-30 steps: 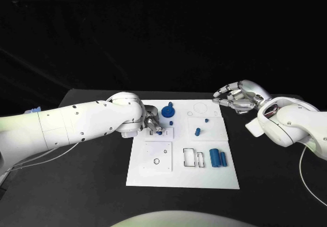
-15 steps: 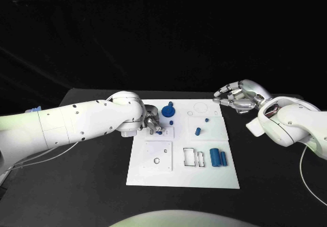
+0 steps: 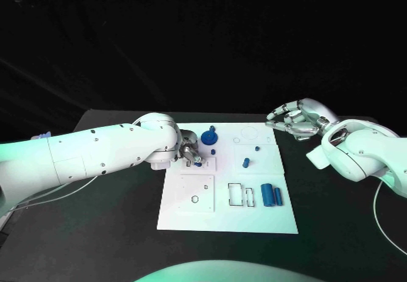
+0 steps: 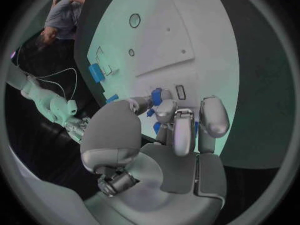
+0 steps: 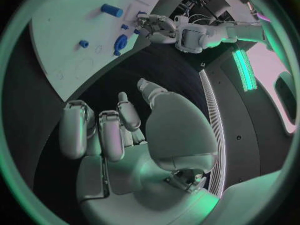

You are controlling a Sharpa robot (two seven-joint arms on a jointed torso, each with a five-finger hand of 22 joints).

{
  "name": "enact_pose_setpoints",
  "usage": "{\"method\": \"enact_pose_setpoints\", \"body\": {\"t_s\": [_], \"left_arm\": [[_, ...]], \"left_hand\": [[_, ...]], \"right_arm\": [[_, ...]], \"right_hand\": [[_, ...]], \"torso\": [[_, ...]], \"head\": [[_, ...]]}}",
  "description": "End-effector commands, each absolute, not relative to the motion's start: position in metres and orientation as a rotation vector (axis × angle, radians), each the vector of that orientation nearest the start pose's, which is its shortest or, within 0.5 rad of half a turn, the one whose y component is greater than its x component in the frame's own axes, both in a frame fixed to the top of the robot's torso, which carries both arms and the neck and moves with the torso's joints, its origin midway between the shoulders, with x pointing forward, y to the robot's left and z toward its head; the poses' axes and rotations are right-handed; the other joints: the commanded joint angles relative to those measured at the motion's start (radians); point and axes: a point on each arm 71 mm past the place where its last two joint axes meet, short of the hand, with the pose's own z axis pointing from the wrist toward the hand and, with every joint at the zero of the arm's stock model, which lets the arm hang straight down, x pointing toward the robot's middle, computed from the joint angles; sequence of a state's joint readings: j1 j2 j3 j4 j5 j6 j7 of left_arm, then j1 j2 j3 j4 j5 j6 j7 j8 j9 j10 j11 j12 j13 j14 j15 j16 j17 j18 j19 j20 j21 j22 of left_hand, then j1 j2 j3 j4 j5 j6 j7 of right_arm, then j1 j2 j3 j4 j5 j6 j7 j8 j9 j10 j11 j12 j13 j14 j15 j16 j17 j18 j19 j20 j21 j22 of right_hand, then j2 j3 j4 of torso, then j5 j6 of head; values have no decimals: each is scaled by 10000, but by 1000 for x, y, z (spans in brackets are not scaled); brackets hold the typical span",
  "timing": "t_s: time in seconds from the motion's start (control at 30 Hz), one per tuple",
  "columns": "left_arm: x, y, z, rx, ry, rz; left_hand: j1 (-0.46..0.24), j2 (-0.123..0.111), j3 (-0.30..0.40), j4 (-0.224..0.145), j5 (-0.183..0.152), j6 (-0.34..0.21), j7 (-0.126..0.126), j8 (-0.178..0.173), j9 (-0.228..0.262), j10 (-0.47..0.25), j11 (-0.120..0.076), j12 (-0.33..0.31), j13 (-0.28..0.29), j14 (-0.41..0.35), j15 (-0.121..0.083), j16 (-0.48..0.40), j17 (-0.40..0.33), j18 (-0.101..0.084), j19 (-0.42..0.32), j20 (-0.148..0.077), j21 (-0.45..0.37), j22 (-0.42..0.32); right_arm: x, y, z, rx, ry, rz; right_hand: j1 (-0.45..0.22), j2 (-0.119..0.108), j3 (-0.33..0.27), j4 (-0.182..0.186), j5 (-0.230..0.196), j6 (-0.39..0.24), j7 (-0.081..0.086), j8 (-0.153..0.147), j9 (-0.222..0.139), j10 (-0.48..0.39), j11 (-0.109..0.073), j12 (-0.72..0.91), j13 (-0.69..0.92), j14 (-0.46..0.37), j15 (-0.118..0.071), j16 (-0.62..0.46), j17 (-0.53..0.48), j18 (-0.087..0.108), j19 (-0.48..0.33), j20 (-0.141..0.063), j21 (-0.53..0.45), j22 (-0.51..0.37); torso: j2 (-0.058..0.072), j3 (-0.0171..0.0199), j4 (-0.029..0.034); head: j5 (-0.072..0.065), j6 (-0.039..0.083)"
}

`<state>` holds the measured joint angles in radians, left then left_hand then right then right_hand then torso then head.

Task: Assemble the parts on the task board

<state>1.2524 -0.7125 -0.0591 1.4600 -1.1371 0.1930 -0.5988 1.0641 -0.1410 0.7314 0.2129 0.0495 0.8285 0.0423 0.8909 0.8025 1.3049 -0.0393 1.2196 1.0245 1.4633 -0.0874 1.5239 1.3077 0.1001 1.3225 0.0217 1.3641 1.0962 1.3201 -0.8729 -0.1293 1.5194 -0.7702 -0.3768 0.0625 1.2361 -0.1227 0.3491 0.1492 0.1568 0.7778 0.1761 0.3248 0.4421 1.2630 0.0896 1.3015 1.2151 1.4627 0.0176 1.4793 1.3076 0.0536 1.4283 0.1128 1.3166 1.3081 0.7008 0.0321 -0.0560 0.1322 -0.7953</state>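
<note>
task board (image 3: pixel 229 220) mid-table (image 3: pixel 110 235), left hand (image 3: pixel 188 154) over its left edge, right hand (image 3: pixel 293 123) beyond its far right corner

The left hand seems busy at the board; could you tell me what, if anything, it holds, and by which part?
The left hand has its fingers closed round a small blue part above the task board; which part of it they grip cannot be told.

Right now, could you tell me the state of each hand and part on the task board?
left hand: fingers closed on a small blue part at the task board
right hand: fingers curled, holding nothing, off the board
blue cylinder: lying flat
blue gear: on the board
</note>
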Motion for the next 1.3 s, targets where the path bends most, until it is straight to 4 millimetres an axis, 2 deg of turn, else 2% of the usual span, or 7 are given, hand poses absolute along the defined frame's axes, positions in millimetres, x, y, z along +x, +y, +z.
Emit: {"method": "enact_pose_setpoints", "body": {"t_s": [0.03,0.6,0.97,1.3], "left_arm": [[490,173,-217,-289,23649,-2995],[491,174,-218,-337,23737,-2952],[492,175,-218,-417,23779,-2942],[494,178,-219,-541,23728,-2908]], "left_hand": [[-80,83,282,-378,26,235,-164,42,-19,50,-11,-23,-12,848,-67,40,1753,-80,34,-21,33,21],[-411,34,-476,60,28,343,-183,-34,-21,60,-27,-34,-34,847,-82,44,1757,-83,48,-38,29,43],[-669,-102,-1418,647,32,402,-177,-77,11,44,-20,-46,-66,842,-77,37,1741,-84,54,-37,16,55],[-785,-36,-1724,784,34,420,-174,-95,19,32,-17,-58,-91,840,-76,34,1736,-82,52,-37,6,49]], "right_arm": [[497,-222,-159,4047,16721,9960],[498,-222,-158,4134,16663,9977],[498,-221,-158,4165,16657,10021],[497,-221,-158,4209,16662,10048]], "right_hand": [[-103,2,-11,86,-32,-81,-29,71,19,-56,-13,-35,-31,630,-65,-54,834,140,-90,19,-91,696],[-228,22,-99,239,-54,-111,-41,169,29,-89,-22,-55,-68,624,-72,-69,817,153,-118,14,-153,663],[-262,19,-130,282,-62,-129,-43,191,30,-122,-23,-81,-106,627,-74,-65,828,171,-158,13,-228,612],[-269,18,-137,292,-64,-138,-43,196,30,-134,-22,-89,-118,626,-74,-68,823,174,-166,12,-242,603]], "torso": [[1,6,-3],[-3,-4,-4],[-6,4,-3],[-9,5,-1]], "head": [[-5,-42],[-38,-38],[-54,-31],[-59,-12]]}}
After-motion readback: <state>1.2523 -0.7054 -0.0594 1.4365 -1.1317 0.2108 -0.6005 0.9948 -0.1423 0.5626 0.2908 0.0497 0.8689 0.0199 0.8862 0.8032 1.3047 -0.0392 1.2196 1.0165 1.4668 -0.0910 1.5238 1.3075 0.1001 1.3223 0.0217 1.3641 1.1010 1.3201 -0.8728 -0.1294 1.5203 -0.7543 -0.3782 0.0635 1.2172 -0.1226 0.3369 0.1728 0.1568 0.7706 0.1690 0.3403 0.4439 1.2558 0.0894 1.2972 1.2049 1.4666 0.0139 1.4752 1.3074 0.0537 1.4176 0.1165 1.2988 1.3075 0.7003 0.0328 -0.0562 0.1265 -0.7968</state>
